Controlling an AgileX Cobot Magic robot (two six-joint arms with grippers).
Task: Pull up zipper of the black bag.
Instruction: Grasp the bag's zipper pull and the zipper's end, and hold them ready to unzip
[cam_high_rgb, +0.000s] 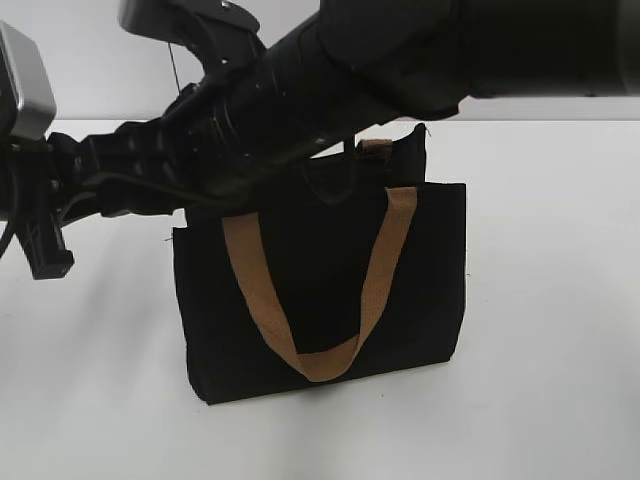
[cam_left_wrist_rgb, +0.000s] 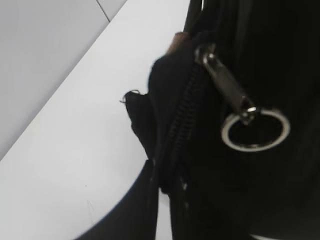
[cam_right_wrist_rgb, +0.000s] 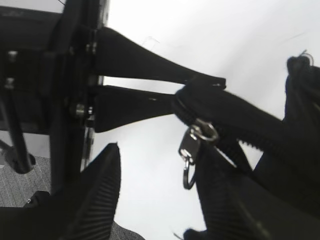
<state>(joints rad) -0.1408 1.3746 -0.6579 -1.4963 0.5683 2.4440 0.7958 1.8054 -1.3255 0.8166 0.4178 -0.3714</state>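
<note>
The black bag (cam_high_rgb: 320, 290) stands upright on the white table, a tan handle (cam_high_rgb: 380, 270) hanging down its front. Both arms cross above its top left corner, which hides the jaws in the exterior view. My left gripper (cam_left_wrist_rgb: 167, 177) is shut on the bag's top end fabric, and the right wrist view (cam_right_wrist_rgb: 200, 89) shows this too. The zipper line (cam_left_wrist_rgb: 182, 110) runs along the top. Its silver pull (cam_left_wrist_rgb: 232, 92) ends in a ring. My right gripper (cam_right_wrist_rgb: 160, 195) is open. The pull (cam_right_wrist_rgb: 189, 150) hangs between its fingers, close to the right one, untouched.
The white table (cam_high_rgb: 540, 400) spreads round the bag. The left arm's dark body (cam_right_wrist_rgb: 60, 100) fills the left of the right wrist view, with grey floor (cam_right_wrist_rgb: 20, 185) below it. The table edge runs diagonally at the upper left of the left wrist view (cam_left_wrist_rgb: 75, 65).
</note>
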